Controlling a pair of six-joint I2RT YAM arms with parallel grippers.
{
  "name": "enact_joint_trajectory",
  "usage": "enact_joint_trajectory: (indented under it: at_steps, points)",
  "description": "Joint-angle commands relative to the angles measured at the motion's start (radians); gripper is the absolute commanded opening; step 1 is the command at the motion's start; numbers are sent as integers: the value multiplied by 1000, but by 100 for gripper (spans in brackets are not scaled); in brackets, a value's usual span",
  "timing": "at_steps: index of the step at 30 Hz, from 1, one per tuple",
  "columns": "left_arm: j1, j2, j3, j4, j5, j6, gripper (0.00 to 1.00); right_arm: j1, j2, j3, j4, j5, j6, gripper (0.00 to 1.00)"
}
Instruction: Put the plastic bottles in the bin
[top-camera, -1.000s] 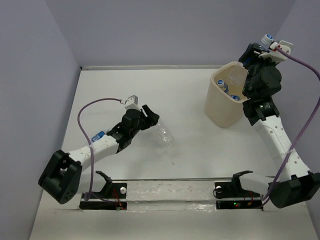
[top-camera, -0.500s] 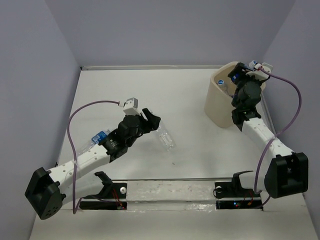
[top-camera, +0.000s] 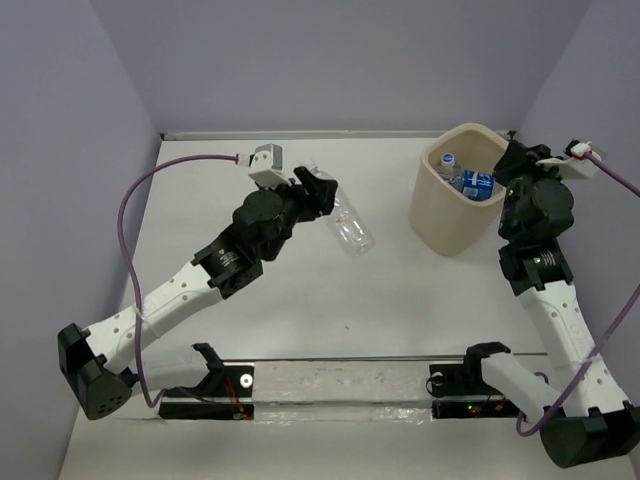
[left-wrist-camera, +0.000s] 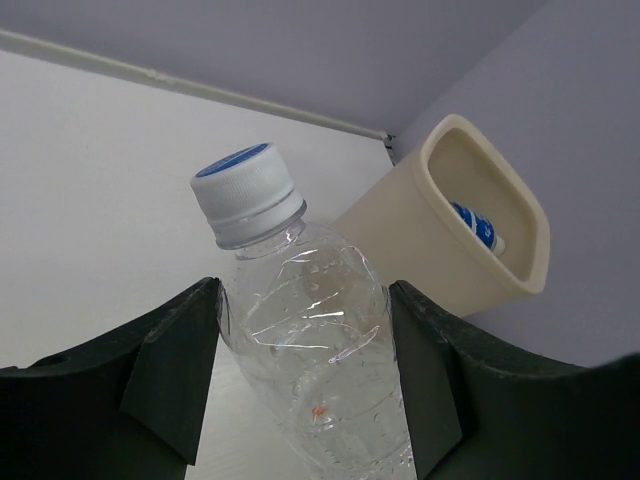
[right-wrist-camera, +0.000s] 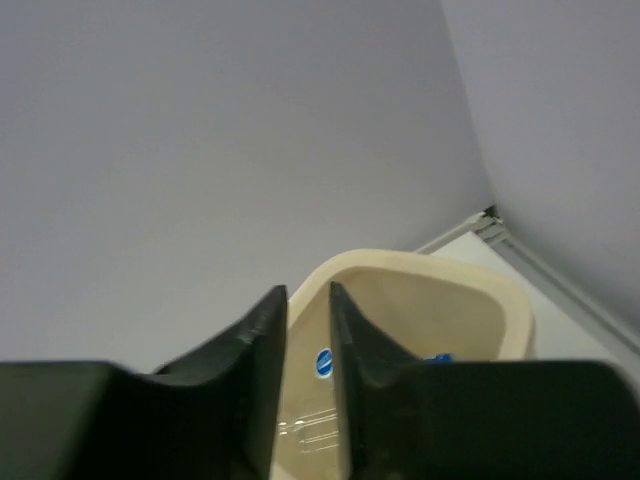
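Note:
My left gripper (top-camera: 330, 196) is shut on a clear, label-free plastic bottle (top-camera: 351, 226) and holds it off the table, left of the bin. In the left wrist view that bottle (left-wrist-camera: 300, 330) fills the space between both fingers, its blue-topped white cap (left-wrist-camera: 245, 190) pointing away. The beige bin (top-camera: 440, 215) stands at the far right; blue-labelled bottles (top-camera: 472, 181) lie inside it. My right gripper (top-camera: 516, 162) sits at the bin's right rim, its jaws drawn together on nothing. Between them the right wrist view shows the bin (right-wrist-camera: 480, 310) and a bottle cap (right-wrist-camera: 323, 362).
A metal rail (top-camera: 340, 380) with two black holders runs along the near edge between the arm bases. Purple cables loop off both wrists. Grey walls close in the table on the left, back and right; the bin sits near the back right corner.
The left arm lifted the clear bottle and carried it farther back and right, toward the bin. The right gripper let its bottle go into the bin, drew back to the right rim and closed.

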Motion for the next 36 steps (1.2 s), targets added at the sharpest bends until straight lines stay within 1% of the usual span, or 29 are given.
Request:
enact_joint_trajectory:
  at_steps: [1,2,4,5,6,7,8,9,12,13,15,16,17,18,21,22,23,24,27,30,31,32,33,34,35,36]
  points:
    - [-49,109,213,33,-91,105,51,-4,-108,40,-248,-243,82,5]
    - [-54,163,290,33,-108,126,51,-4,-125,39,-268,-330,85,0]
    - [-74,215,362,49,-120,145,50,-4,-191,19,-322,-398,119,0]
    - [-80,268,399,56,-144,157,50,-4,-220,2,-328,-423,126,0]
    - [-87,295,475,69,-154,177,50,-4,-249,-33,-337,-450,134,0]
    - [-103,350,514,79,-175,188,49,-4,-310,-51,-353,-467,152,0]
    - [-110,379,546,92,-187,200,47,-4,-338,-67,-360,-483,157,0]
    - [-118,405,610,121,-200,226,46,-4,-364,-91,-386,-507,171,0]
    - [-143,520,697,179,-252,275,46,-4,-458,-125,-422,-527,179,0]
    - [-144,586,762,203,-272,301,46,-4,-481,-142,-446,-527,183,0]
    - [-153,655,833,227,-293,328,46,-4,-542,-151,-469,-527,189,0]
    - [-155,695,917,237,-299,346,46,-4,-562,-157,-483,-568,199,0]
    - [-158,770,960,242,-309,357,46,-4,-581,-165,-489,-578,200,0]
    - [-164,809,1050,257,-330,395,46,-4,-607,-167,-508,-592,208,0]
    - [-177,965,1177,322,-355,464,46,-4,-633,-168,-535,-609,208,0]
    - [-184,1005,1270,339,-361,482,46,-4,-651,-168,-552,-607,205,0]
    - [-186,1043,1318,348,-370,514,46,-4,-661,-170,-558,-606,206,0]
    - [-187,1118,1411,351,-372,528,46,-4,-671,-176,-563,-601,205,0]
    - [-196,1220,1481,417,-366,582,47,-4,-719,-184,-569,-610,211,0]
    - [-203,1272,1467,525,-336,604,47,-4,-737,-177,-583,-638,214,0]
    - [-206,1287,1469,544,-333,627,50,-4,-737,-174,-586,-642,214,0]
    - [-207,1316,1472,556,-318,640,56,-4,-737,-174,-587,-648,215,0]
    - [-212,1326,1475,567,-304,653,72,-4,-736,-174,-588,-655,215,0]
    - [-216,1335,1476,575,-293,673,81,-4,-736,-174,-588,-661,217,0]
    - [-227,1334,1473,576,-281,680,97,-4,-739,-177,-588,-661,219,0]
    - [-233,1326,1464,576,-270,688,99,-4,-740,-180,-589,-659,217,0]
